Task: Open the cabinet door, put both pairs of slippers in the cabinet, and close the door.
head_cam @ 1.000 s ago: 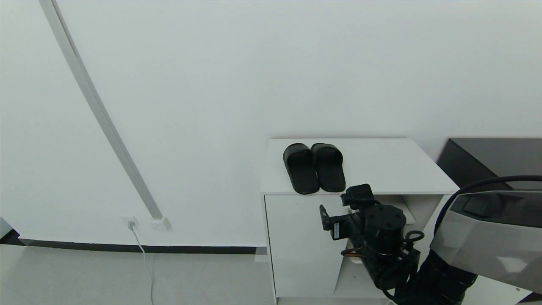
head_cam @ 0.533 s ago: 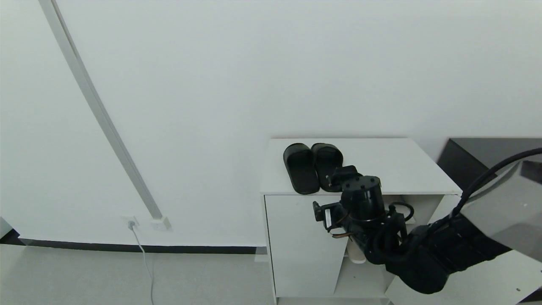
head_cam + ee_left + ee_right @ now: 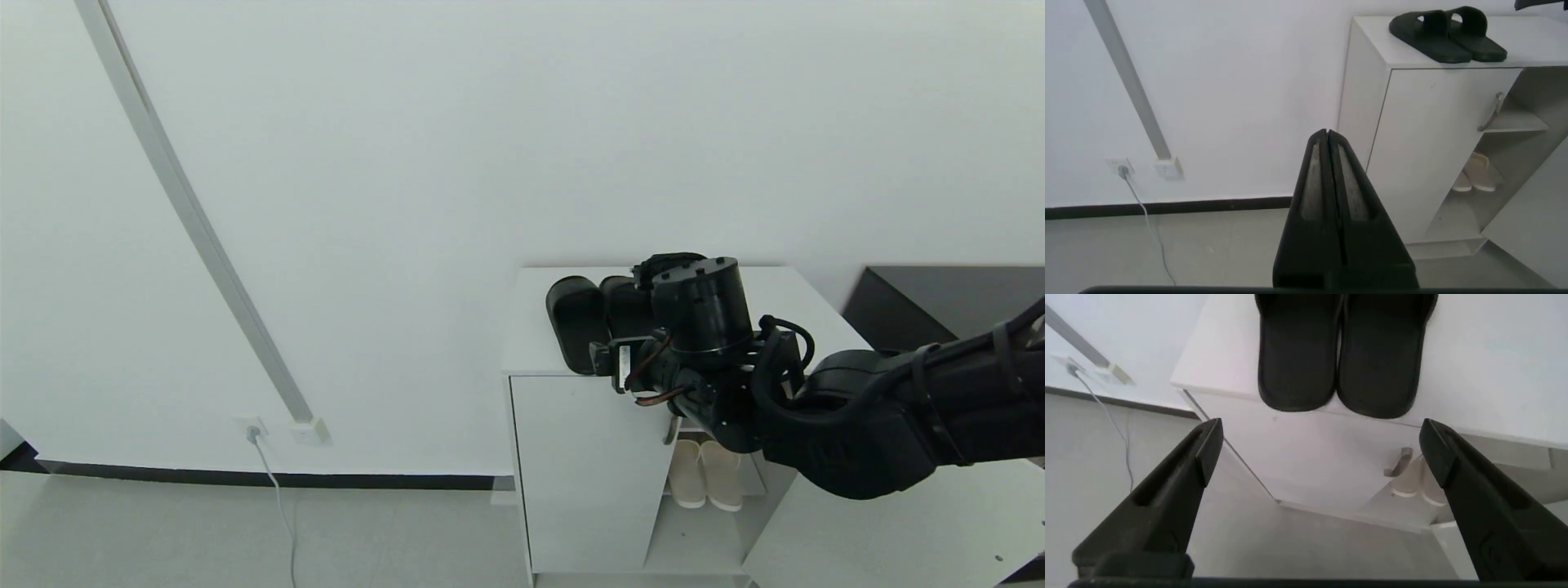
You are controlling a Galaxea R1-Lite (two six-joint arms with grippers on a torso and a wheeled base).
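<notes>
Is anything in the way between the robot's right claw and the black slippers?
No, nothing visible is. The right gripper is open and faces the heels of the black slippers, which sit at the front edge of the cabinet top.

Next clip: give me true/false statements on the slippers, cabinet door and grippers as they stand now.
The black slippers lie on top of the cabinet. True.
The cabinet door is closed. False: it stands open.
The light slippers sit on a shelf inside the cabinet. True.
The right gripper is shut on a black slipper. False: it is open, holding nothing.
The left gripper is open. False: it is shut.
</notes>
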